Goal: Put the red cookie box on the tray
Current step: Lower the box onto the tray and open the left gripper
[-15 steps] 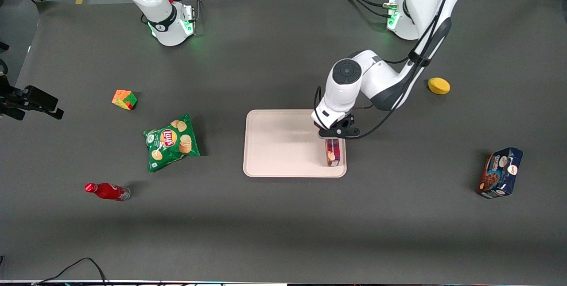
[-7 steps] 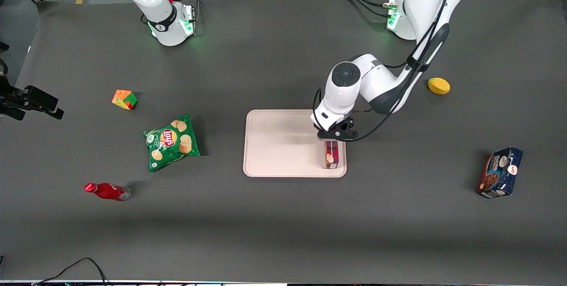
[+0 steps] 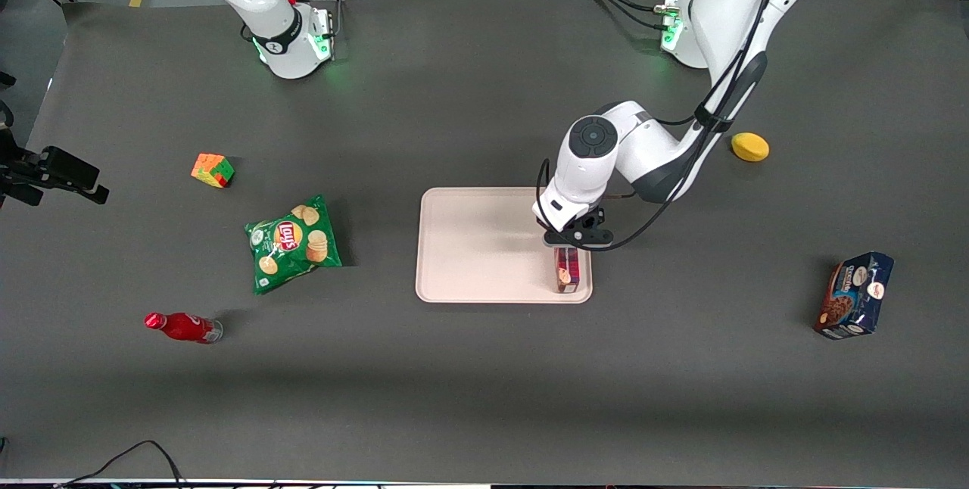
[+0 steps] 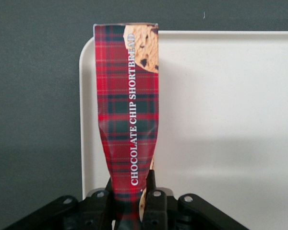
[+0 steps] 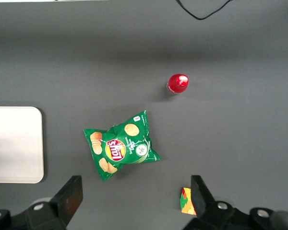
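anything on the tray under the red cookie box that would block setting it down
Nothing visible does. The gripper holds the red cookie box pinched between its fingers over the tray, along the edge toward the working arm's end of the table. The tray surface showing around the box is bare.

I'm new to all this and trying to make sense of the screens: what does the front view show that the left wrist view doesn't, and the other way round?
Only the front view shows the working arm's whole reach and the other items: a chip bag, a colour cube, a red bottle, a yellow sponge and a blue cookie box. Only the left wrist view shows the box's "Chocolate Chip Shortbread" lettering and how the gripper pinches the carton. Both show the red cookie box held above the tray, near its edge toward the working arm's end.
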